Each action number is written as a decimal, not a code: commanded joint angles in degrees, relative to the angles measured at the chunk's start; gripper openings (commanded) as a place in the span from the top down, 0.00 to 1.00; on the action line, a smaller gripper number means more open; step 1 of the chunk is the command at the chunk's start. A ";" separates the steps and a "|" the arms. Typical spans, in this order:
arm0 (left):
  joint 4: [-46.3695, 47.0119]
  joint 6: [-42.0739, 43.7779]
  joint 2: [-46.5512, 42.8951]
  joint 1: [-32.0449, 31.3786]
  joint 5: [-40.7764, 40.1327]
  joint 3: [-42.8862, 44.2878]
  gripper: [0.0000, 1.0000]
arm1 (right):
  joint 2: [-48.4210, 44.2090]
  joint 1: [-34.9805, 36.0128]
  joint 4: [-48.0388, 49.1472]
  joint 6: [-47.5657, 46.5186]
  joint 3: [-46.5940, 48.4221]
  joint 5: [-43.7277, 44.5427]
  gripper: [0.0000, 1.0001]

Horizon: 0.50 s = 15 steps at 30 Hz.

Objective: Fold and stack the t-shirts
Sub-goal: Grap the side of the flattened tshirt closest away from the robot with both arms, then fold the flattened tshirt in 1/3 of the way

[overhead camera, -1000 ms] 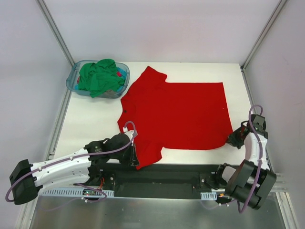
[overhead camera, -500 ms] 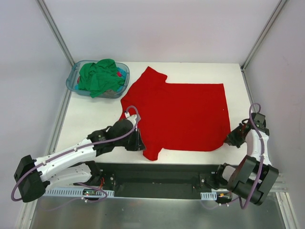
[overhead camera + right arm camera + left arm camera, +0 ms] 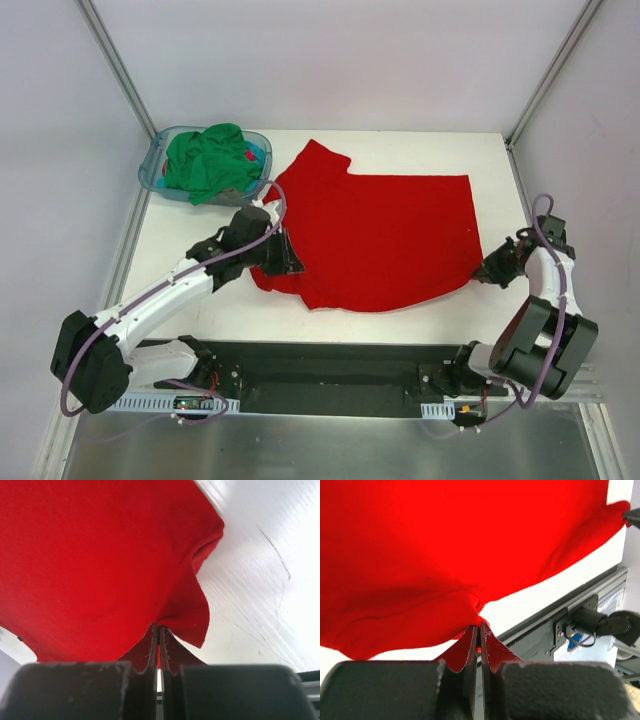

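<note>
A red t-shirt (image 3: 380, 235) lies spread on the white table, its near edge lifted and folding toward the back. My left gripper (image 3: 285, 262) is shut on the shirt's near-left part, the cloth (image 3: 420, 580) pinched between the jaws. My right gripper (image 3: 487, 272) is shut on the shirt's near-right corner (image 3: 190, 615), just above the table. More shirts, a green one (image 3: 208, 160) on top, sit crumpled in a basket at the back left.
The translucent blue basket (image 3: 155, 172) stands at the table's back left corner. Metal frame posts rise at both back corners. A black rail (image 3: 330, 375) runs along the table's near edge. Bare white table (image 3: 190, 250) lies left of the shirt.
Both grippers have moved away from the near edge toward the back, carrying the shirt's near hem with them. The near sleeve has been pulled up off the table edge.
</note>
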 commanded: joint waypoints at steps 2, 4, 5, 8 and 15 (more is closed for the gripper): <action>1.53 2.85 4.36 5.67 4.76 5.95 1.00 | 4.19 0.55 -0.48 0.26 5.98 -2.90 0.99; 1.45 3.03 5.77 7.52 5.38 7.10 1.00 | 5.77 0.64 -0.30 0.52 7.57 -3.42 0.99; 1.53 3.37 6.47 8.31 5.64 7.71 1.00 | 6.47 0.73 -0.22 0.61 8.36 -3.77 0.99; 1.62 3.99 8.23 10.42 5.91 9.12 1.00 | 8.93 1.17 -0.04 0.70 10.56 -4.39 0.99; 1.53 6.45 13.15 13.76 7.40 12.81 1.00 | 14.30 2.31 0.75 1.31 15.65 -5.27 0.99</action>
